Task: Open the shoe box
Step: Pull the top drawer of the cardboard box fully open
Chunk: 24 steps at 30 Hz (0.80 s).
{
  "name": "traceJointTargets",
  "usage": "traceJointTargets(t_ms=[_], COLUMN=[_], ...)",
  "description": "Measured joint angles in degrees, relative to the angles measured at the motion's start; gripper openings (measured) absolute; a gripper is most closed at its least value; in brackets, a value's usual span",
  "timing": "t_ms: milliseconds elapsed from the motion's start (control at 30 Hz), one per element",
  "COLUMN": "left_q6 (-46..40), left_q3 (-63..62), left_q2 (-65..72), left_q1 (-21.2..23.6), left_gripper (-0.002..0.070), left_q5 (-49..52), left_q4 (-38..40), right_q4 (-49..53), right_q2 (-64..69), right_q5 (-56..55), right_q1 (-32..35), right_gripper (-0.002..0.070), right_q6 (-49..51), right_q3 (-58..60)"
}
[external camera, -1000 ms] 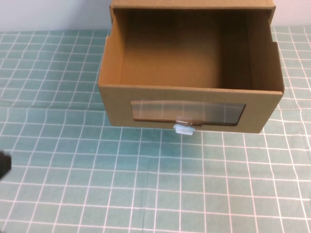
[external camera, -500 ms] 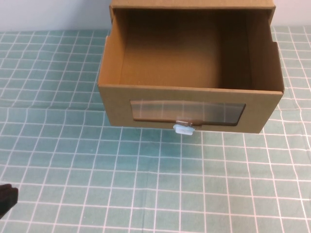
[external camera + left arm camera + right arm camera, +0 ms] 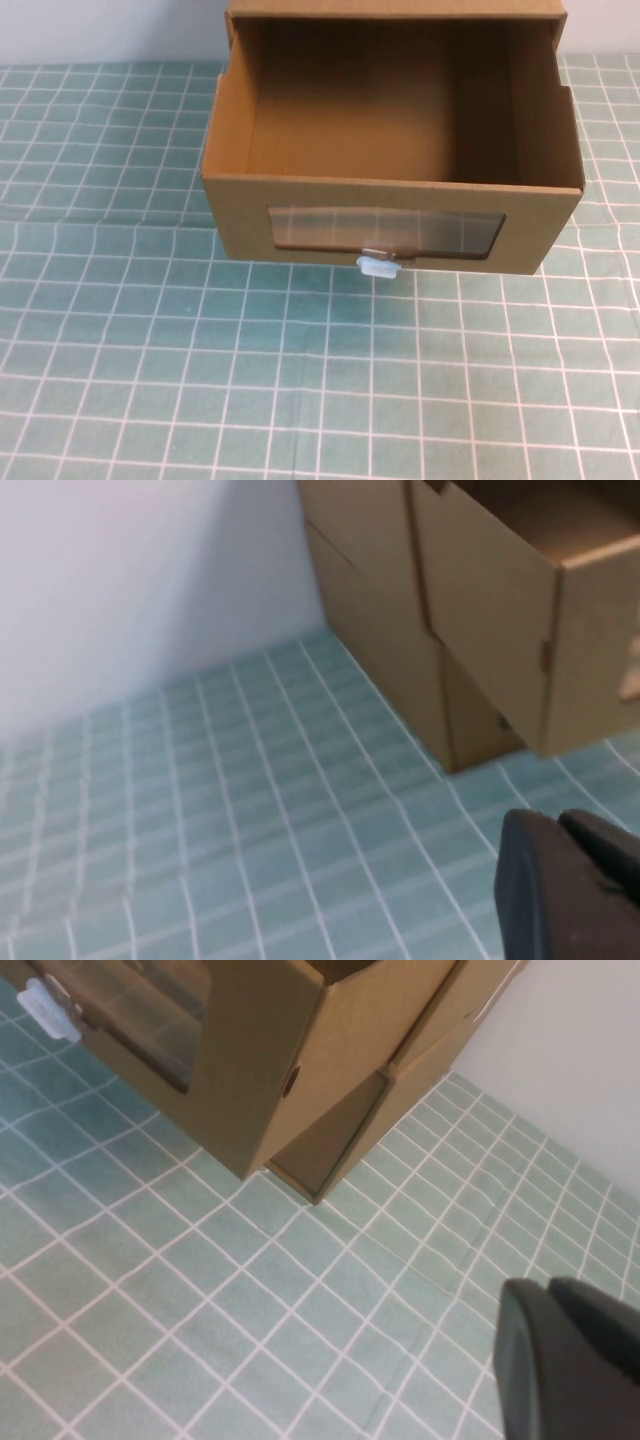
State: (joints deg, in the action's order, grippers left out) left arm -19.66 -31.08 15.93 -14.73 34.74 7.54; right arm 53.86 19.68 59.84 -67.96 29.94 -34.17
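Jaws closed, empty: left gripper [image 3: 561,822] left of shoe box [image 3: 365,580], right gripper [image 3: 548,1286] right. Risk: swinging in, bumping drawer [image 3: 235,215] shut.

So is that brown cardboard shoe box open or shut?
Open: the brown cardboard drawer is pulled out of its sleeve, empty inside showing. Left gripper and right gripper hang clear at its sides.
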Motion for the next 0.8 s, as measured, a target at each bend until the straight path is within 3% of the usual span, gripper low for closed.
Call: traceJointTargets(t_ms=[167,400,633,800], left_q6=[0.0,1.88,6.97,7.24], left_q3=[13.2,29.61,32.62,32.62], left_q2=[-8.9,-16.46,-16.46,-16.55], left_q1=[1.92,8.69,10.88,10.87], left_gripper=[-0.0005,-0.0005,-0.0005,-0.0005], left_q5=[-15.53,-25.15,-14.78,-14.32], left_q4=[-0.62,-0.62,-0.52,-0.52], right_q4=[0.0,0.0,0.0,0.04], right_q2=[0.0,0.0,0.0,0.0], right_q5=[-0.01,-0.11,-0.36,-0.36], right_q1=[0.0,0.0,0.0,0.0], right_gripper=[-0.0014,-0.0013,-0.0013,-0.0014], right_q6=[0.0,0.0,0.0,0.0], right_q3=[0.0,0.0,0.0,0.0])
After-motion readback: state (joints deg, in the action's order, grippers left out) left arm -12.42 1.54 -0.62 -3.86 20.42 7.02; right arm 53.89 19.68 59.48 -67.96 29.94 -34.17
